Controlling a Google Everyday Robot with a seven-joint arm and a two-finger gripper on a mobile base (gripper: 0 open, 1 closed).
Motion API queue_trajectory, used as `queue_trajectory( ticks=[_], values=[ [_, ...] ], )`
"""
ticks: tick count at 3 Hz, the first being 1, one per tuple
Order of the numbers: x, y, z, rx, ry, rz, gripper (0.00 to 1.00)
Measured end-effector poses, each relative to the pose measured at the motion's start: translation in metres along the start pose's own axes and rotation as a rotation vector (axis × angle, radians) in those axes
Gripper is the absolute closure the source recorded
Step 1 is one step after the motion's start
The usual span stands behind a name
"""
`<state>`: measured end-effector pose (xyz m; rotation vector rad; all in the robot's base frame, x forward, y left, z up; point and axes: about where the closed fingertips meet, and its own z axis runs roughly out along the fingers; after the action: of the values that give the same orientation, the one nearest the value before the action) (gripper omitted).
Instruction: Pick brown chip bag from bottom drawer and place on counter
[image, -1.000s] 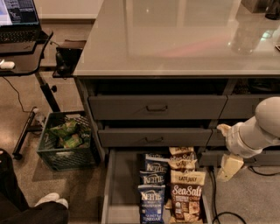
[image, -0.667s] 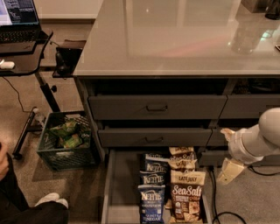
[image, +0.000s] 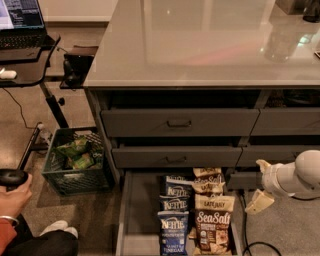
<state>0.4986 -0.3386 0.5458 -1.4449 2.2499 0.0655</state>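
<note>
The brown chip bag (image: 214, 229) lies flat in the bottom drawer (image: 131, 210). The drawer is pulled out and open. The bag is in the right row, at the end closest to the camera. Its tan top band points back toward the cabinet and its bottom points toward the camera, so its long side runs the same way the drawer slides. More tan and brown bags (image: 207, 181) are piled just behind it. The blue Kettle bags (image: 175, 220) sit right beside it on the left, and they look like they touch it.

The gripper (image: 260, 184) is on the right side of the picture. It is outside the drawer, past the drawer's right wall and over the floor. Its two cream fingers look spread apart with nothing between them, though the view from this side makes that a little hard to be sure of.

From the gripper, the bag is to the left and a bit closer to the camera, and it is probably lower down too. To reach it, the gripper would likely have to cross over the right wall of the drawer and then go down. It would need to grab across the short way of the bag and stay away from the blue bags.

The counter (image: 200, 45) is the big shiny top above the drawers. The bag is not on it yet.
</note>
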Motion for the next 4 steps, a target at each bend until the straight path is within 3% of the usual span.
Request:
queue_trajectory(
  ticks=[2, 3, 4],
  values=[
    [0.050, -0.006, 0.087, -0.096, -0.092, 0.057, 0.00],
    [0.070, 0.010, 0.132, -0.175, -0.131, 0.120, 0.00],
    [0.070, 0.010, 0.132, -0.175, -0.131, 0.120, 0.00]
  ],
)
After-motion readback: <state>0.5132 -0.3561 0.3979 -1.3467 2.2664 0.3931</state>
